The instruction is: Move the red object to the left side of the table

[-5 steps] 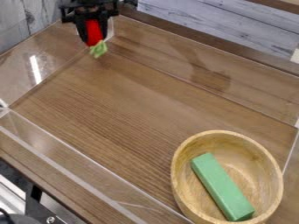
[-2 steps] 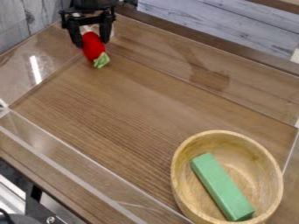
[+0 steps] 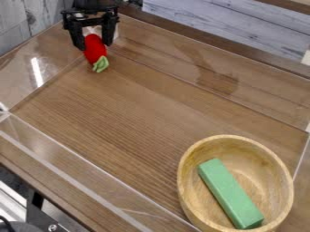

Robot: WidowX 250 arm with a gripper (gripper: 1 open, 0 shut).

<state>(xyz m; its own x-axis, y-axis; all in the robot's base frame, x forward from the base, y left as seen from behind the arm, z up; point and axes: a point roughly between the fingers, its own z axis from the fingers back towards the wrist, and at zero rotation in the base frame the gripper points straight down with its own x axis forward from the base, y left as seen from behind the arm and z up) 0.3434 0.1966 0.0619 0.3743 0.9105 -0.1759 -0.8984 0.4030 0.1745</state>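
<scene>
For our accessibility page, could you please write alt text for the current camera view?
A small red object with a green tip sits near the upper left of a brown wooden table, right by the dark pincer. At lower right, a round wooden bowl holds a green block.

A whitewashed wood-plank surface (image 3: 237, 20) is seen along the upper right; similar pale grey planks (image 3: 27, 22) are shown in the upper left corner.

End effector (image 3: 93, 28) open | red object (image 3: 93, 50) on table (image 3: 145, 100)
</scene>
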